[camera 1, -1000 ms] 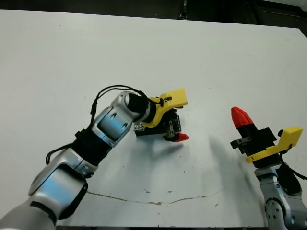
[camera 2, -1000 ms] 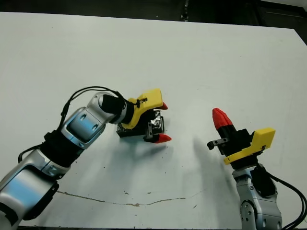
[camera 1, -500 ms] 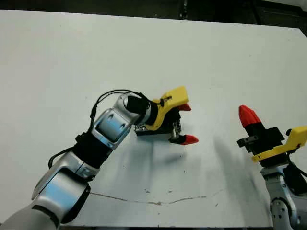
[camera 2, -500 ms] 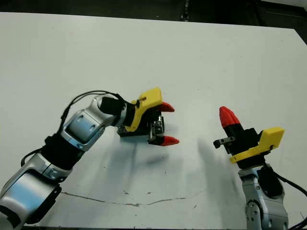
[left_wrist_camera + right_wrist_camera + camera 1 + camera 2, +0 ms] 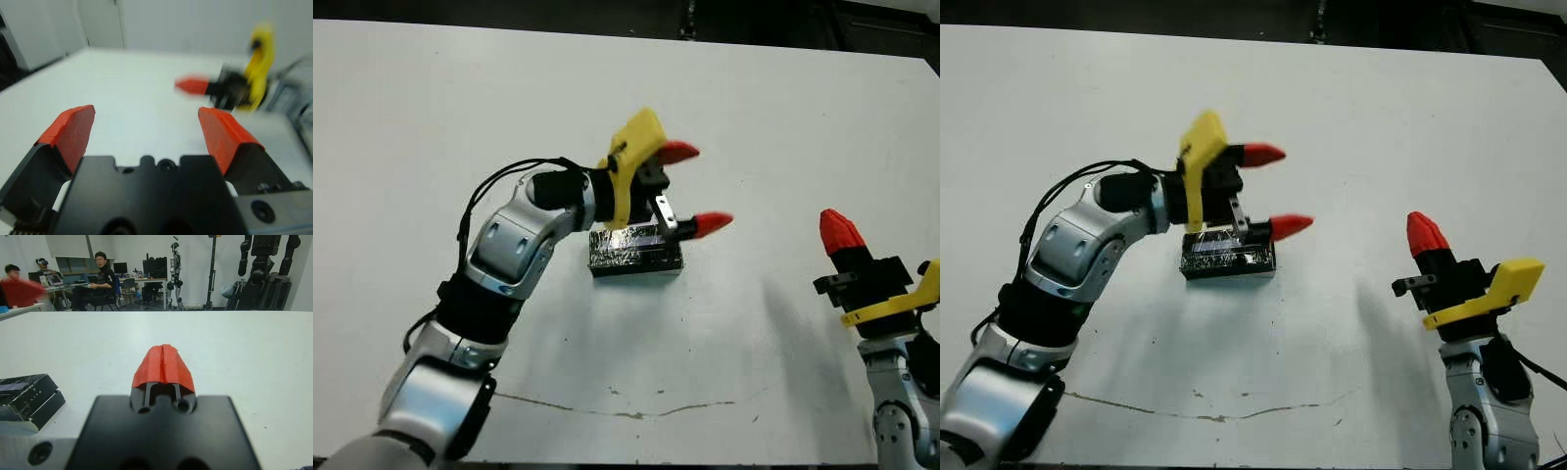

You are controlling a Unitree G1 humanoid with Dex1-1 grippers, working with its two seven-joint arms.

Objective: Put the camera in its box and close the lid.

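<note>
**A:** So where's everything sitting on the tabletop right now?

**B:** The lid is lying flat roughly mid-tabletop, a bit closer to the near edge than the far one. Crinkly glossy black, with a pale stripe along the top. It looks seated on the box, but I can't actually make out the box or the camera under it, so I can't tell about those. The right wrist view shows it as a two-layer black block flat on the white surface.

**A:** And the left claw?

**B:** The left claw is up above the lid's far edge, off it, not touching anything. Its two red fingers are spread wide with nothing between them. The left wrist view shows the same thing, a big gap and white tabletop and the right claw past it.

**A:** Right side?

**B:** The right claw is well apart from the lid, over by the right edge about halfway back. Its fingers are pressed together into a single red tip, holding nothing.

**A:** Anything else?

**B:** A thin crack-like line runs along the near edge. People sit at desks beyond the tabletop in the right wrist view.
</note>
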